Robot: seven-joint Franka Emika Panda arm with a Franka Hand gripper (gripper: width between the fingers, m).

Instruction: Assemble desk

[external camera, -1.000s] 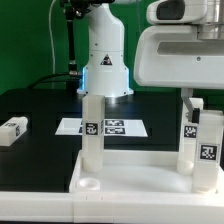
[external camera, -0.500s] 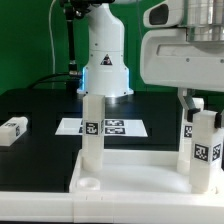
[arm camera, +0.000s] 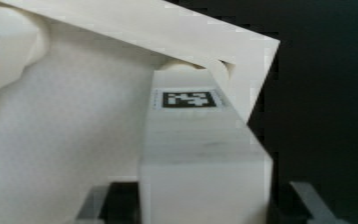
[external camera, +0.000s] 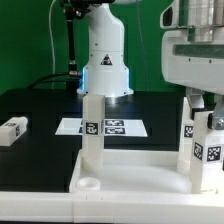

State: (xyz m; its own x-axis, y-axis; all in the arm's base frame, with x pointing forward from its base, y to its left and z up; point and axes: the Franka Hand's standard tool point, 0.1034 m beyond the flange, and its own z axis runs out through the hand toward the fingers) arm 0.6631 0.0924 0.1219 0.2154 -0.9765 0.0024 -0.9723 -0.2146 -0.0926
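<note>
The white desk tabletop [external camera: 130,180] lies rim up at the front of the exterior view. One leg [external camera: 92,135] stands upright in a socket on its left, with an empty round socket [external camera: 88,185] in front of it. Another leg [external camera: 187,135] stands at the right rear. My gripper [external camera: 207,118] is shut on a third tagged leg [external camera: 209,160], upright at the tabletop's right edge. In the wrist view this leg [arm camera: 202,150] fills the space between my gripper's [arm camera: 206,205] dark fingers [arm camera: 115,203], over the tabletop [arm camera: 60,110]. A fourth leg [external camera: 12,130] lies loose on the black table at the left.
The marker board [external camera: 112,127] lies flat behind the tabletop. The arm's white base [external camera: 105,60] stands at the back centre. A green backdrop closes the rear.
My wrist has turned in place. The held leg has turned about its own axis, so its tags face differently. The other parts have not moved.
</note>
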